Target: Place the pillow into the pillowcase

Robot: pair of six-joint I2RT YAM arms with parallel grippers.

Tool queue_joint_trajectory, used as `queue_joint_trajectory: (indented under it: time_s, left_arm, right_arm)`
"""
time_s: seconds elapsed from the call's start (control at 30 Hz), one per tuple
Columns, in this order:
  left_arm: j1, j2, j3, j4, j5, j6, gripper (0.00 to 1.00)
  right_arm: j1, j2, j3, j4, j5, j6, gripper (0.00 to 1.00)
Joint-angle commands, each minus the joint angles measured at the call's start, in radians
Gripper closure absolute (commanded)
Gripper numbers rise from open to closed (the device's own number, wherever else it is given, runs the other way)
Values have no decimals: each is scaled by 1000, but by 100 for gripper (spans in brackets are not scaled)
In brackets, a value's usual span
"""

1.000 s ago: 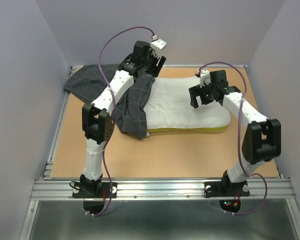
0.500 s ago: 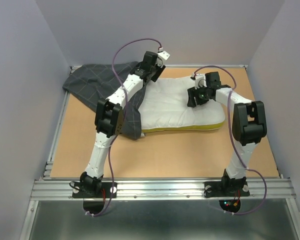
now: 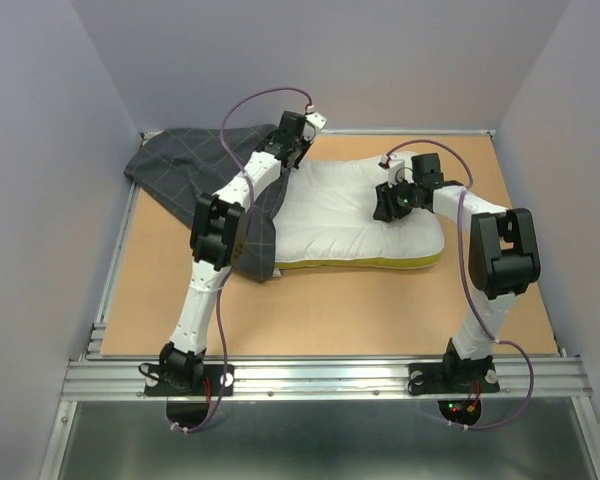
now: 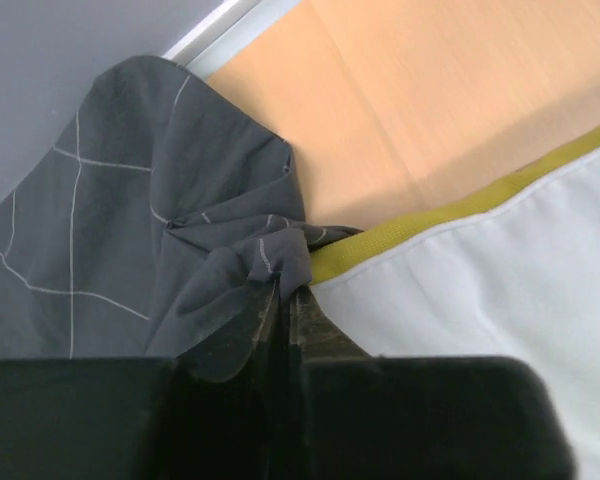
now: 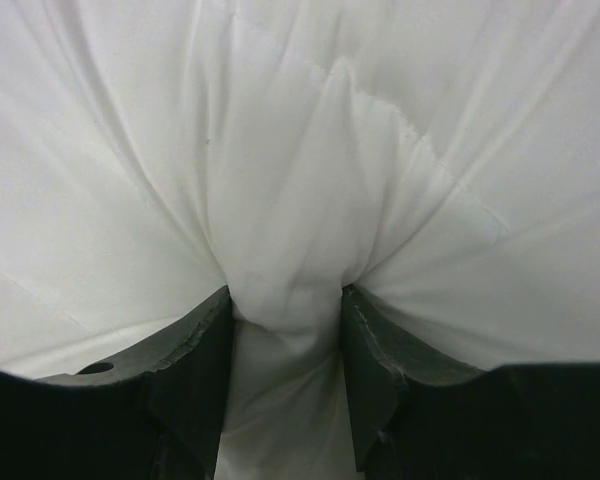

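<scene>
Moved since earlier: both arms reach farther across the table; left gripper has come down to the pillow's far left corner, right gripper has sunk onto the pillow top; both jaws have closed in.
Left gripper: pinched together on a bunched fold of the pillowcase, right at the yellow band.
Right gripper: clamped on a gathered ridge of white pillow cloth; creases radiate from the pinch between its fingers.
Pillow: lies flat on the middle of the table, long side across, yellow edge facing the arm bases; its left end is under the pillowcase.
Pillowcase: spread from the far left corner of the table, one flap draped over the pillow's left end and down toward the near side.
In the way: left arm's forearm lies over the draped flap, hiding much of it from above; a purple cable loops over each wrist.
Around: grey walls close on three sides; metal rail carries the bases.
</scene>
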Motion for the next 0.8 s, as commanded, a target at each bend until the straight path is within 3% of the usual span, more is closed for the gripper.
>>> queue_joint_trajectory:
  time_s: [0.0, 0.1, 0.2, 0.43, 0.57, 0.6, 0.63, 0.67, 0.73, 0.77]
  left_arm:
    - [-12, -42, 33, 0, 213, -20, 100]
    - [-62, -111, -36, 43, 448, -71, 100]
    - [-139, -149, -67, 93, 597, -152, 100]
    - [-212, -106, -47, 198, 768, -341, 100]
    - [-140, -88, 9, 198, 770, -398, 67]
    - [-120, -117, 11, 193, 783, -415, 47]
    - [-75, -143, 5, 189, 780, -413, 35]
    - [-54, -175, -30, 181, 782, -406, 32]
    - [-5, -315, -96, 181, 811, -381, 24]
    - [18, -368, -136, 186, 808, -379, 18]
  right_arm:
    - [24, 16, -70, -161, -41, -11, 65]
    - [24, 13, -61, -162, -72, 23, 65]
    - [25, 7, -52, -161, -84, 46, 66]
    - [24, -36, -63, -161, -78, 75, 66]
    - [24, -85, -76, -164, -55, 79, 65]
    - [24, -115, -82, -165, -52, 75, 59]
    - [24, -137, -81, -164, -49, 73, 54]
    - [24, -157, -78, -167, -48, 76, 37]
    - [27, -214, -44, -178, -26, 82, 17]
    - [34, -230, -30, -181, -13, 84, 1]
